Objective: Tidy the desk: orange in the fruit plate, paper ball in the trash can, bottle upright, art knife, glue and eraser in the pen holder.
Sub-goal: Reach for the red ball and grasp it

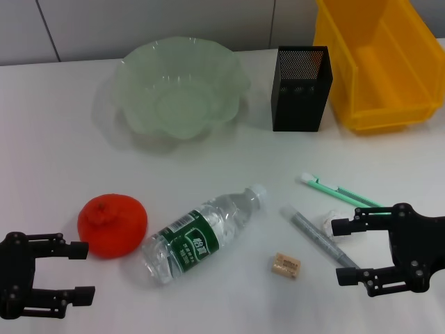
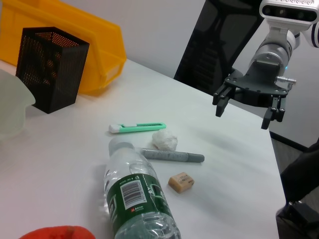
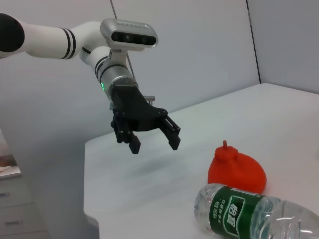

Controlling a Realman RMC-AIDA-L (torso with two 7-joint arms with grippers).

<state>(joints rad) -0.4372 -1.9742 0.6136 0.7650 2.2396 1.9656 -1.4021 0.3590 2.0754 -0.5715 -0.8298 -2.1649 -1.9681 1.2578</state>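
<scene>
An orange (image 1: 111, 224) lies at the front left of the white table. Beside it a clear water bottle (image 1: 201, 235) with a green label lies on its side. To its right are a tan eraser (image 1: 286, 264), a grey glue stick (image 1: 316, 236), a small white paper ball (image 1: 328, 221) and a green-and-white art knife (image 1: 341, 191). The green fruit plate (image 1: 181, 87), black mesh pen holder (image 1: 300, 87) and yellow bin (image 1: 379, 62) stand at the back. My left gripper (image 1: 82, 273) is open and empty, just left of the orange. My right gripper (image 1: 341, 251) is open and empty, just right of the glue stick.
The left wrist view shows the right gripper (image 2: 241, 118) hovering above the table beyond the knife (image 2: 137, 127), paper ball (image 2: 164, 140) and eraser (image 2: 180, 181). The right wrist view shows the left gripper (image 3: 155, 145) near the table's edge, beyond the orange (image 3: 237, 169).
</scene>
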